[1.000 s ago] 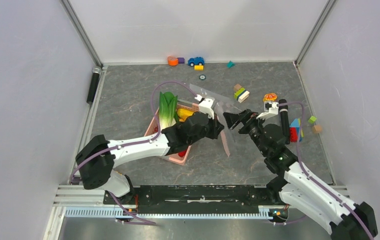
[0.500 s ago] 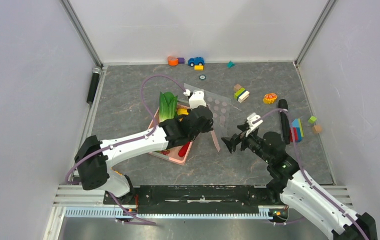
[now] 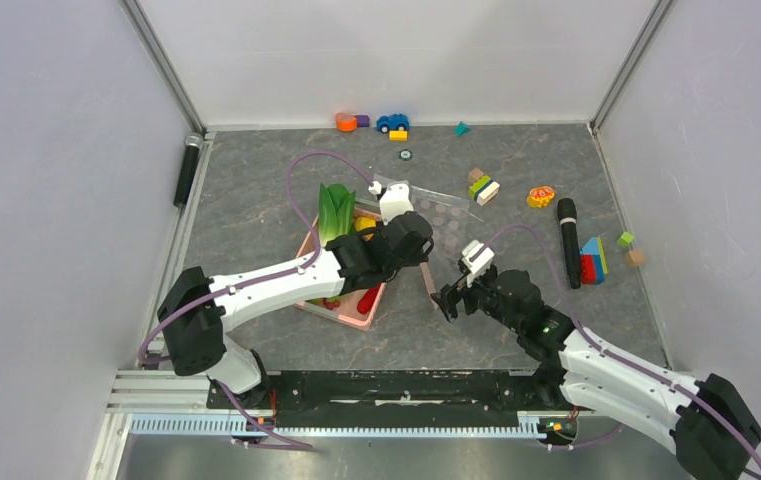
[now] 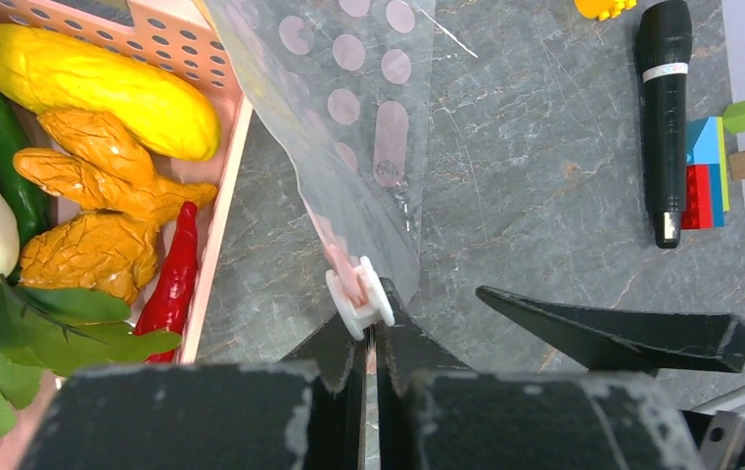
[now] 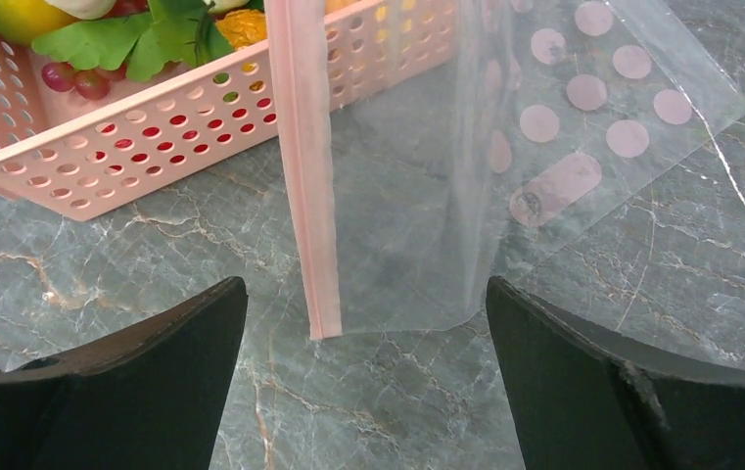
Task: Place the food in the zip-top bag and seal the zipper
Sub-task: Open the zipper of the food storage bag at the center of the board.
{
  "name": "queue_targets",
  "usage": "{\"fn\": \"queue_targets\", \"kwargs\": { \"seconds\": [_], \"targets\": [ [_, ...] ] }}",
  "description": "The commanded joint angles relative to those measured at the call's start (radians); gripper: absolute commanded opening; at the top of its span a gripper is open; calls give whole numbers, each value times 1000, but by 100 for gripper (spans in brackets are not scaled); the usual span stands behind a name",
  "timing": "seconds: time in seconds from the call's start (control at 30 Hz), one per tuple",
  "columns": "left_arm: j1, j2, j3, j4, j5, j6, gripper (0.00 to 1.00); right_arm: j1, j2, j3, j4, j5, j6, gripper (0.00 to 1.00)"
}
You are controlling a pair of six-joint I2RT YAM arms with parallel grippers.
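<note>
The clear dotted zip-top bag (image 3: 446,215) is held up off the table, its pink zipper (image 5: 302,147) hanging down. My left gripper (image 4: 370,338) is shut on the zipper edge just behind the white slider (image 4: 358,302). My right gripper (image 5: 364,294) is open low over the table, and the zipper's free end lies between its fingers without touching them. The food lies in the pink basket (image 3: 341,315): bok choy (image 3: 334,212), yellow mango (image 4: 94,83), orange pieces (image 4: 104,206) and red chili (image 4: 174,274).
A black microphone (image 3: 567,241) lies to the right, beside coloured blocks (image 3: 592,260). More blocks and a blue toy car (image 3: 392,122) are scattered along the back. A black cylinder (image 3: 187,170) sits at the left table edge.
My right arm has pulled back and to the left, its open gripper coming down to the bag's lower zipper end. My left gripper has shifted slightly left with the bag.
</note>
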Motion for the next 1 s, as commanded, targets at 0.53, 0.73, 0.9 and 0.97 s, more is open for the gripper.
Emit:
{"fn": "queue_targets", "kwargs": {
  "seconds": [0.53, 0.73, 0.9, 0.97],
  "targets": [
    [0, -21, 30, -31, -46, -82, 2, 218, 231, 47, 170, 570, 42, 98],
    [-1, -22, 26, -31, -46, -86, 2, 220, 211, 40, 153, 652, 76, 98],
    [-1, -20, 30, -51, -61, -94, 2, 221, 220, 53, 129, 708, 104, 95],
    [0, -18, 32, -61, -69, -97, 2, 224, 215, 56, 126, 719, 105, 93]
  ]
}}
